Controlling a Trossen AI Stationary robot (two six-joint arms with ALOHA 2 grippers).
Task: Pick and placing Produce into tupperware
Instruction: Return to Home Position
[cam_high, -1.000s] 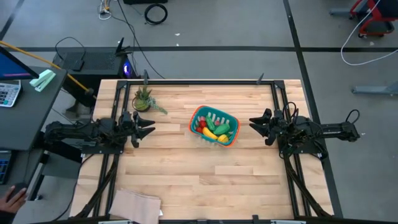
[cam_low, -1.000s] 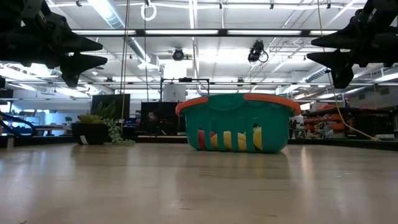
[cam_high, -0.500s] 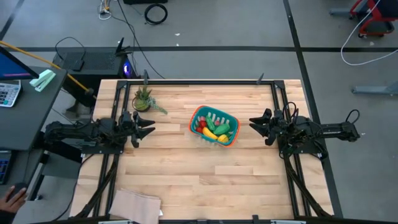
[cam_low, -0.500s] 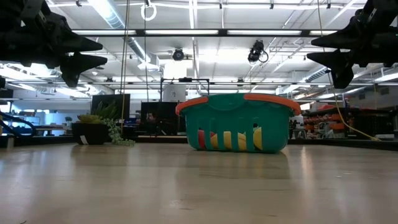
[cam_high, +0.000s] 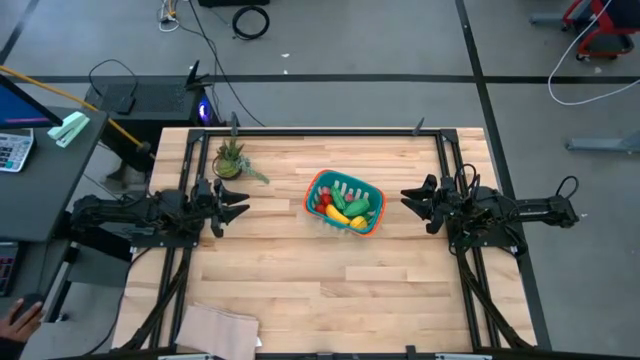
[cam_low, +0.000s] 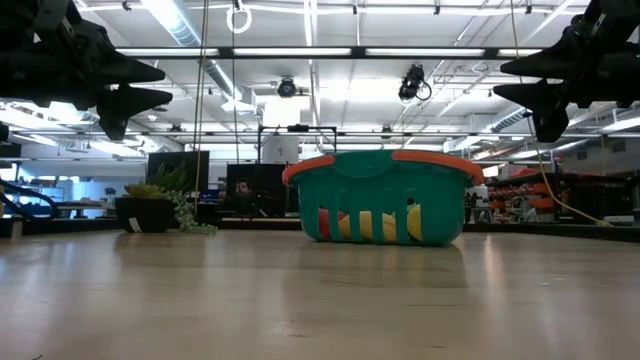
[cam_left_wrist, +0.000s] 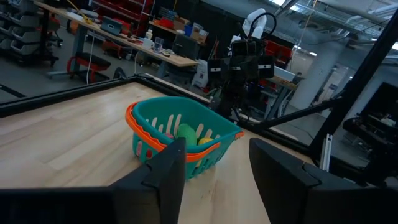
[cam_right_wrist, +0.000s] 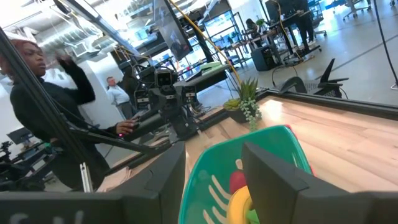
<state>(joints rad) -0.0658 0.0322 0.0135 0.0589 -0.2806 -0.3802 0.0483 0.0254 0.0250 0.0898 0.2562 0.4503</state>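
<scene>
The teal tupperware basket (cam_high: 344, 202) with its orange-red rim stands on the table's middle, a little toward the far edge, also in the low view (cam_low: 381, 197). Inside it lie the produce: a yellow banana (cam_high: 337, 213), green pods (cam_high: 359, 205), a red piece (cam_high: 326, 199) and a yellow chunk (cam_high: 357, 222). My left gripper (cam_high: 240, 202) hovers open above the table to the basket's left. My right gripper (cam_high: 408, 200) hovers open to its right. Both point at the basket (cam_left_wrist: 180, 137) (cam_right_wrist: 249, 168) and hold nothing.
A spiky green potted plant (cam_high: 230, 160) stands near the far left corner. A tan cloth (cam_high: 217, 332) lies at the near edge, left of centre. Bare wood stretches in front of the basket. People show in the room behind the left arm (cam_right_wrist: 37, 106).
</scene>
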